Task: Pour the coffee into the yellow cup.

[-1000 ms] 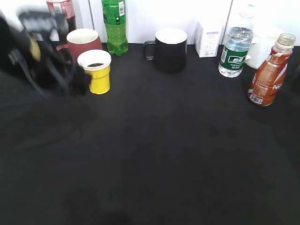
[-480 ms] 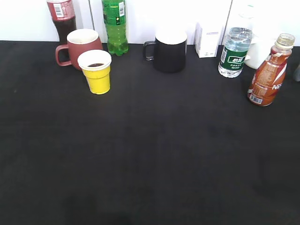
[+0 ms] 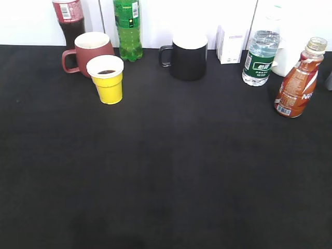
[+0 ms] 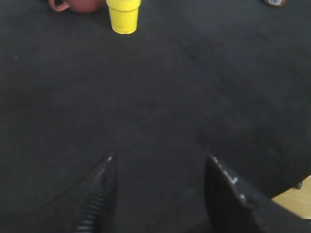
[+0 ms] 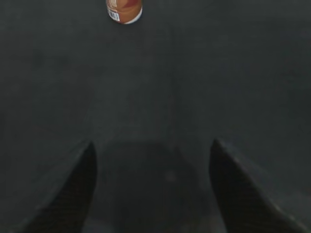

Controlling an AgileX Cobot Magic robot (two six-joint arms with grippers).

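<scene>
Since a second ago the blurred dark arm at the upper left of the exterior view has gone; in the last half second nothing on the table has shifted. The yellow cup stands upper left with dark coffee inside, just in front of the maroon mug. The coffee bottle stands upright, uncapped, at the right edge.

Only the wrist views show the tools. The left tool hangs with its jaws wide and empty, the yellow cup at the top of its frame. The right tool is likewise spread wide and empty, the bottle's base at its top edge.

Along the back stand a cola bottle, a green bottle, a black mug, a white carton and a water bottle.
</scene>
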